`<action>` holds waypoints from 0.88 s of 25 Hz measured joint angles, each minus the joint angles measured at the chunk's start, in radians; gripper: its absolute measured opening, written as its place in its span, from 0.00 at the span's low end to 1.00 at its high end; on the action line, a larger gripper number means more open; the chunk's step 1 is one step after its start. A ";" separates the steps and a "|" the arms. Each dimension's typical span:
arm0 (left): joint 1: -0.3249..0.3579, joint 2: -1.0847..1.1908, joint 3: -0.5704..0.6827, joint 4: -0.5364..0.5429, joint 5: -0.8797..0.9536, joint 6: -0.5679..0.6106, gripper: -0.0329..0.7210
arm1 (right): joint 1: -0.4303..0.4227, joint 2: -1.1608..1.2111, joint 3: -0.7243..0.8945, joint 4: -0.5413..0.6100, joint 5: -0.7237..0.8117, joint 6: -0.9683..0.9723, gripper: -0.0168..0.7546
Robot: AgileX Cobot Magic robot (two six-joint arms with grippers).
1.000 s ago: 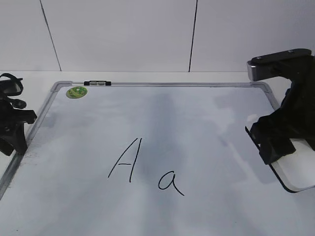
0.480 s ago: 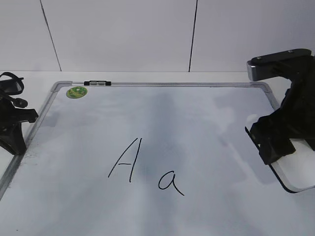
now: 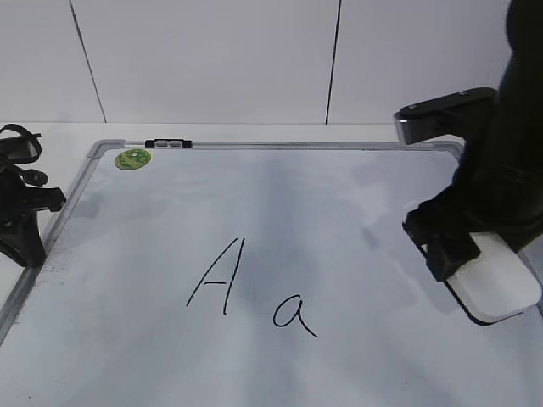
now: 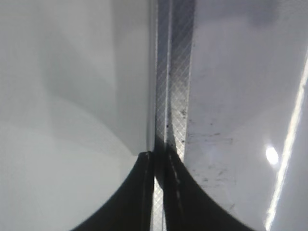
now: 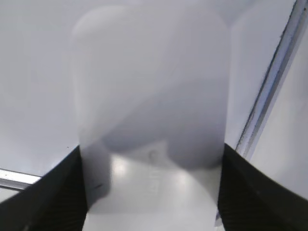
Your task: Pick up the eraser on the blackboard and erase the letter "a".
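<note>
The blackboard (image 3: pixel 339 212) is a white board with a grey frame and a green sticker (image 3: pixel 132 158). A tall capital "A" (image 3: pixel 219 276) and the smaller letter "a" (image 3: pixel 293 315) are written low on it. My right gripper (image 3: pixel 475 254) is shut on the white eraser (image 3: pixel 496 290) and holds it at the board's right side, right of the "a". In the right wrist view the eraser (image 5: pixel 154 125) fills the space between the fingers (image 5: pixel 151 192). My left gripper (image 3: pixel 21 233) is shut by the board's left frame (image 4: pixel 174 72).
A black clip (image 3: pixel 168 143) sits on the board's top frame. White wall panels stand behind the table. The board's right frame (image 5: pixel 269 91) runs just beside the eraser.
My right gripper has moved left and slightly forward with the eraser, carrying it towards the "a". The left arm has barely moved.
</note>
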 joint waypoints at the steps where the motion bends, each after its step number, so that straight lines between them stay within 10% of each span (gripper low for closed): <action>1: 0.000 0.000 0.000 0.000 0.000 0.000 0.06 | 0.012 0.019 -0.018 -0.002 0.008 -0.005 0.75; 22: 0.000 0.000 0.000 -0.002 0.000 0.000 0.06 | 0.143 0.291 -0.173 0.009 -0.064 -0.070 0.75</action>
